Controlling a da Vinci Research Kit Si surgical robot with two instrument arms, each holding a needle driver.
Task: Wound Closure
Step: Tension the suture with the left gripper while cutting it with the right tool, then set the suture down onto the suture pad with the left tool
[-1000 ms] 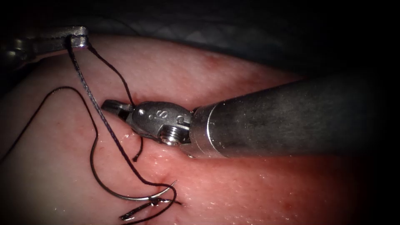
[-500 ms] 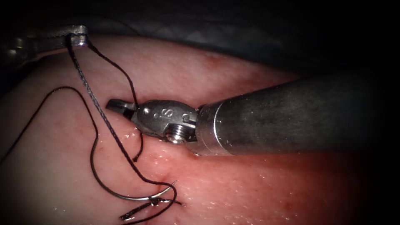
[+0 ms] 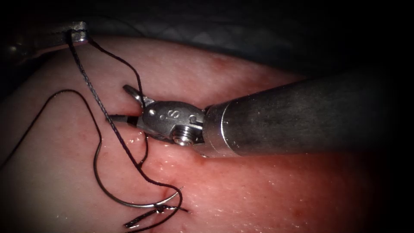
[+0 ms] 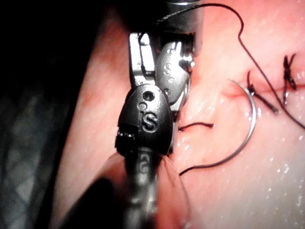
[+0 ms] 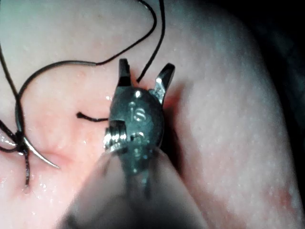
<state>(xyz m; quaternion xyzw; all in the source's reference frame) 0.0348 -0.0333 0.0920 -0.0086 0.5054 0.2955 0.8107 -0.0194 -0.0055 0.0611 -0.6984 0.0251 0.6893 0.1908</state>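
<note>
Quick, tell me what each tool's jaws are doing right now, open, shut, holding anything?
Left tool: shut on the thread.
Right tool: jaws open around a strand of thread, holding nothing.
Needle: held by neither, lying on the tissue.

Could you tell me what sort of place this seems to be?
Likely a surgical-robot practice bench: pork-belly tissue, a free curved needle lying on it, and thread held by the left tool while the right tool gapes empty.

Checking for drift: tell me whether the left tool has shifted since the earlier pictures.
Yes. The left tool, shut on the thread, has moved slightly up and left, judged against the needle lying free on the tissue.
</note>
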